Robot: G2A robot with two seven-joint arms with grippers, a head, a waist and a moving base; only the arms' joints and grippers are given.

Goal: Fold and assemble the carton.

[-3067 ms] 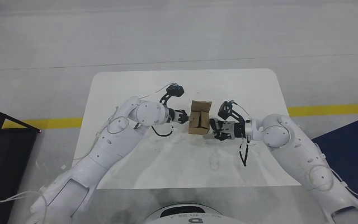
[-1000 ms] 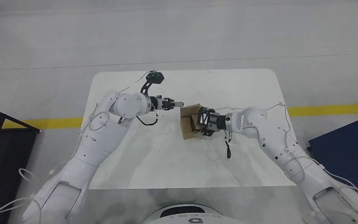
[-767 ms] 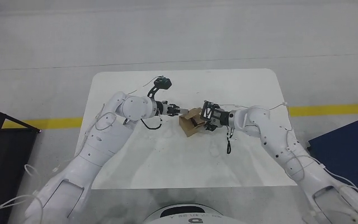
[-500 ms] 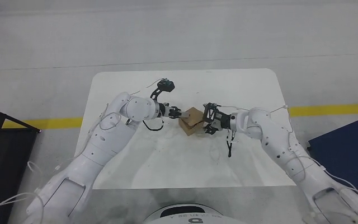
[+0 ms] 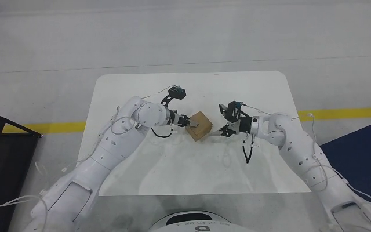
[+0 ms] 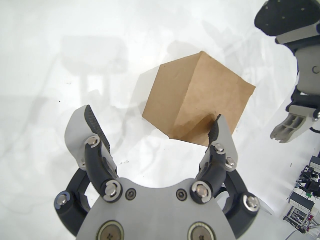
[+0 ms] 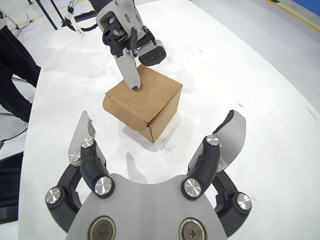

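Carton [image 5: 199, 124] first: a small brown cardboard cube with its flaps folded in so that it looks closed. It stands on the white table [image 5: 191, 171] with bare tabletop all round it, turned corner-on to the robot rather than square. On the side facing the right gripper, one flap edge overlaps the wall and stands a little proud near the corner, leaving a thin dark slit. Round that corner, the next face bulges outward; the other faces I can see are smooth and flat.

The left gripper [image 6: 152, 123] is above the carton on the robot's left side of it. Its fingers are spread wide with nothing between them. One fingertip [image 7: 134, 86] touches the carton's top face near an edge; whether it presses in I cannot tell. The other finger is clear of the carton, over the table beside it.

The right gripper [image 7: 158, 114] is on the opposite side of the carton, near it but not touching, its opening turned toward the corner with the slit. Its fingers are also parted wide and hold nothing.

By that same corner the tabletop has a few small dark scuffs [image 7: 166, 147]. A thin dark cable [image 5: 249, 155] loops down from the right arm, farther from the carton than the right gripper. Well beyond the carton, past the table's edge, a yellow stripe [image 5: 336, 112] runs along the grey floor. A dark stand [image 5: 14, 153] sits far off on the left arm's side.
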